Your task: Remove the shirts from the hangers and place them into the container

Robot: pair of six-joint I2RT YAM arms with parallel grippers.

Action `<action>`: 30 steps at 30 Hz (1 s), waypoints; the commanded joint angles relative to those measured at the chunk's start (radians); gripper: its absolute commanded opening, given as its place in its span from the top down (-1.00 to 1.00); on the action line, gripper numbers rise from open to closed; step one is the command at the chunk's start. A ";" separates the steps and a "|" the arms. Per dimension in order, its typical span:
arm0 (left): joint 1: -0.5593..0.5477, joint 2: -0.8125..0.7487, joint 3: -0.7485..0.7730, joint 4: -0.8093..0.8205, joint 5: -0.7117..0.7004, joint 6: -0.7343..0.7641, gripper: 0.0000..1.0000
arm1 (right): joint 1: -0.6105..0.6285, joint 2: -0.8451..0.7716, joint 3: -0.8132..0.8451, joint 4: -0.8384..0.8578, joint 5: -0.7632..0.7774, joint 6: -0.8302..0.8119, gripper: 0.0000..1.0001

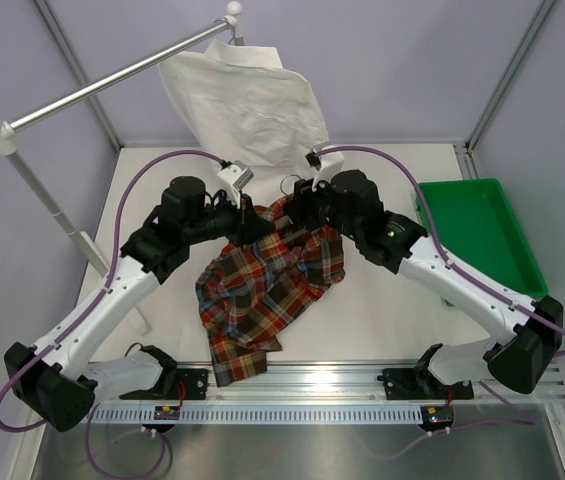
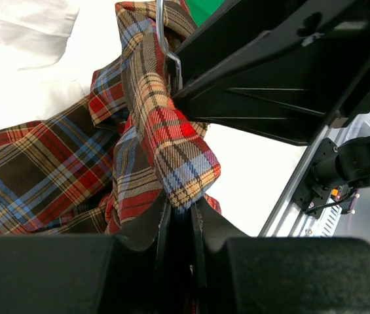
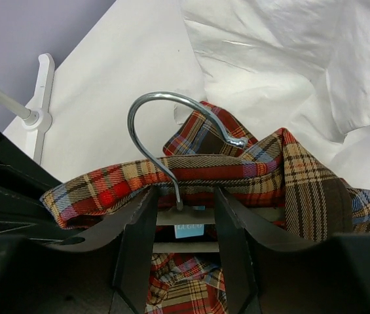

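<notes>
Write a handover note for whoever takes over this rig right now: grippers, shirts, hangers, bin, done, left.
Left gripper: shut on a plaid shirt fold.
Right gripper: open, jaws straddling the hanger at the collar.
Plaid shirt lies on the table, hanger inside; off-white shirt hangs on the rail; container holds no shirt.
Done: nothing binned. Left: unhang and bin both shirts.

the table (image 1: 382,320) has a plain white top. a plaid shirt (image 1: 262,300) lies crumpled near the middle, and its lower end reaches the near edge. a white shirt (image 1: 252,110) rests with its lower part on the far side, just behind the plaid one. a green bin (image 1: 477,235) stands at the right edge. the white foot of a stand (image 3: 42,91) sits on the left side.
</notes>
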State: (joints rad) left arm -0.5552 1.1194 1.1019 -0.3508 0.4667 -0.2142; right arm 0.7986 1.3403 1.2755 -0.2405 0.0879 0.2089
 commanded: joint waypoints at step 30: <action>-0.006 -0.119 0.038 0.036 -0.118 -0.019 -0.60 | 0.027 -0.136 -0.083 0.052 0.197 -0.037 1.00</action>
State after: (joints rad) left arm -0.5591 1.0527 1.0969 -0.3649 0.4248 -0.2237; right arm 0.8200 1.2655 1.1999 -0.2276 0.1844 0.1951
